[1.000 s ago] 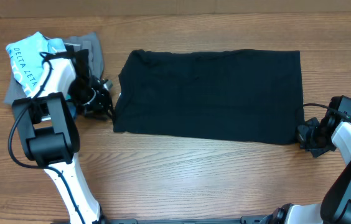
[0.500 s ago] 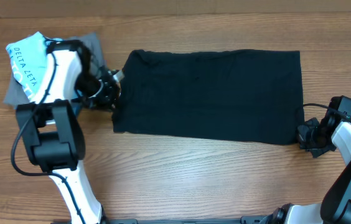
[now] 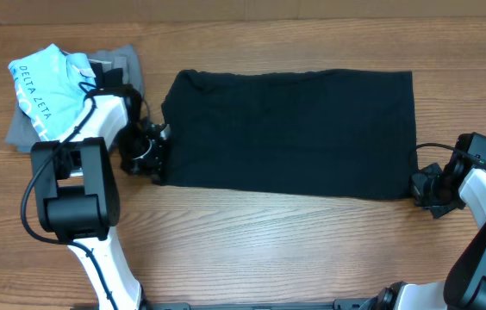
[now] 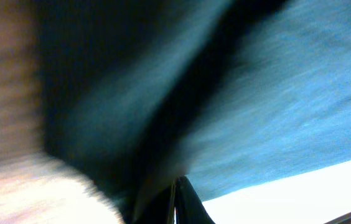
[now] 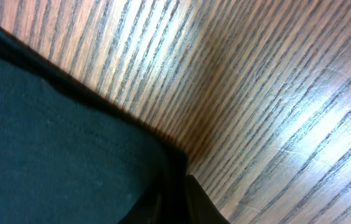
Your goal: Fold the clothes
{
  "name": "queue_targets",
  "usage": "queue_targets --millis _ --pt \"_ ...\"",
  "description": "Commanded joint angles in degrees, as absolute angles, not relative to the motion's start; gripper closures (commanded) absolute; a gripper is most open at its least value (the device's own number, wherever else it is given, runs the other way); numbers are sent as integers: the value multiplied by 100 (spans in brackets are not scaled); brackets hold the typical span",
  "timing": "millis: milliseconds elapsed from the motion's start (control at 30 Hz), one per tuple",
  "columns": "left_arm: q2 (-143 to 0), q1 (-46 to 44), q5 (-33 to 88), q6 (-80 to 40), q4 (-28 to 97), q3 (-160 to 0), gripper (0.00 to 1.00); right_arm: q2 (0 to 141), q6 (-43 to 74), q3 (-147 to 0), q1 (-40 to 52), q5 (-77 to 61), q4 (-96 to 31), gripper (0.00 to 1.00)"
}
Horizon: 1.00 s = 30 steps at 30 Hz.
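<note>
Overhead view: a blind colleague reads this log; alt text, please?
A black garment lies spread flat as a wide rectangle on a wooden table. The left fingers are shut on its left edge, the right fingers on its lower right corner; a light blue shirt on grey garments sits far left.

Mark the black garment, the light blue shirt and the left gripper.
black garment (image 3: 290, 129), overhead view, middle of the cloth.
light blue shirt (image 3: 43, 90), overhead view, its lettered panel.
left gripper (image 3: 158, 153), overhead view, fingertips at the garment's left edge.
</note>
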<state>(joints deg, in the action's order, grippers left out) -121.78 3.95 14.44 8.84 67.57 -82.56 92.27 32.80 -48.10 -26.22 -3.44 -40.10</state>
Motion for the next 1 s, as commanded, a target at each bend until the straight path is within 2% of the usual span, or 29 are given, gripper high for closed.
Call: queue_targets --millis 0,300,367,433,500,533,567,600,633,700,867,900,967 --pt "-12202 676 585 696 7037 -8536 96 9227 3304 -4936 -2650 -128 -3983 87" --pt "-11572 582 1170 770 7773 -9574 96 9223 3304 -5015 -2705 -272 -4145 90" --pt "-11146 473 1352 768 7819 -9850 94 9131 3301 -5196 -2801 -569 -4318 90" --pt "-10871 399 1557 770 7769 -9998 89 9006 3297 -5360 -2867 -709 -4447 89" --pt "-10560 307 2062 768 7620 -10134 73 8831 3247 -5551 -2895 -930 -4547 85" --pt "-10366 244 2563 773 7408 -10151 47 8652 3020 -5701 -2895 -1262 -4550 81" --pt "-10291 209 2797 792 7288 -10151 37 8582 2934 -5758 -2895 -1413 -4539 78" --pt "-10237 150 3089 921 7105 -10151 12 8453 2783 -5839 -2891 -1647 -4536 72" --pt "-10230 104 3275 1004 6978 -10151 0 8383 2705 -5876 -2884 -1756 -4534 68" --pt "-10276 -49 3509 1096 6696 -10149 0 8193 2628 -5933 -2884 -1907 -4539 60" --pt "-10726 -604 2390 897 6241 -10147 3 7848 2231 -5933 -2884 -2687 -4532 58" --pt "-10864 -707 2128 840 6125 -10147 5 7841 2189 -5933 -2884 -2853 -4536 58" --pt "-11212 -910 1516 617 5808 -10147 18 7846 2073 -5929 -2869 -3260 -4578 59"
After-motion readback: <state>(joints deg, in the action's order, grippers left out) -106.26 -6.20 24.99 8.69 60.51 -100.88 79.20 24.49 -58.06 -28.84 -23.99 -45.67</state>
